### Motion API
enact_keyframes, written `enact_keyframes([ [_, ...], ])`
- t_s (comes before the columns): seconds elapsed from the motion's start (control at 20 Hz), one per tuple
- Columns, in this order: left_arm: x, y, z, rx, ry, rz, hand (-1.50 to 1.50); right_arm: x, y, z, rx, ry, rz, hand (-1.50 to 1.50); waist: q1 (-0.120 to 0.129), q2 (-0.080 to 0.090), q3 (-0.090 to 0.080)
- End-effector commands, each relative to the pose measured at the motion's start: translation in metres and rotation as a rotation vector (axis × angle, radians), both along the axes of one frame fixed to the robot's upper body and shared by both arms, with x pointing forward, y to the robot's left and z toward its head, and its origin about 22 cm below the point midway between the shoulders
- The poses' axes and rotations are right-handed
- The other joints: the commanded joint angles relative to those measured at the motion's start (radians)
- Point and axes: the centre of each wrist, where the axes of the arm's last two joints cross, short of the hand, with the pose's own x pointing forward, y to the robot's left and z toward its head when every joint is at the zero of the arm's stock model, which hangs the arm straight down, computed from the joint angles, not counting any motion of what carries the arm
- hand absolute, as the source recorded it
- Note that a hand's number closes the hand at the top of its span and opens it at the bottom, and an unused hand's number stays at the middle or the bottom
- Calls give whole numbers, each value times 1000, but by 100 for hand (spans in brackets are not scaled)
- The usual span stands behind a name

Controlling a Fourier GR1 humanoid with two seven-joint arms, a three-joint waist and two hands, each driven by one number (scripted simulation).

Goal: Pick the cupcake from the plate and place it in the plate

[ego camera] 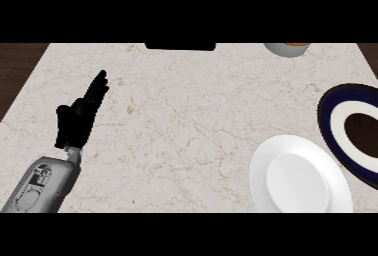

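A plain white plate [299, 177] lies on the marble counter at the lower right, with nothing on it. Beside it, cut by the right edge, lies a dark blue plate [330, 125] with a white ring and a dark centre; nothing shows on its visible part. No cupcake shows anywhere in view. My left hand [80, 117] is at the left of the counter, fingers straight and pointing up, resting open and far from both plates. My right hand does not show.
A grey cup or bowl [286, 48] with something orange in it sits at the counter's far edge, right of centre. A black flat object [180, 46] lies at the far edge in the middle. Dark wood borders the counter on both sides.
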Motion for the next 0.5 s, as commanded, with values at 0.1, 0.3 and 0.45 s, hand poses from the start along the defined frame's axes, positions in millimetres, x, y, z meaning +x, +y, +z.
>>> enact_keyframes([
  [0.1, 9, -11, 1, -5, -4, -6, 0, 26, 35, -50, 74, 166, 7, -150, -9, 0, 0],
  [0.3, -9, 4, -6, -3, 2, -8, 0, 43, 55, -64, 170, 208, 9, -150, 5, 0, 0],
  [0.45, 2, -3, -4, 3, -7, 17, 0, 49, 61, -67, 185, 195, 23, -150, -9, 1, 0],
])
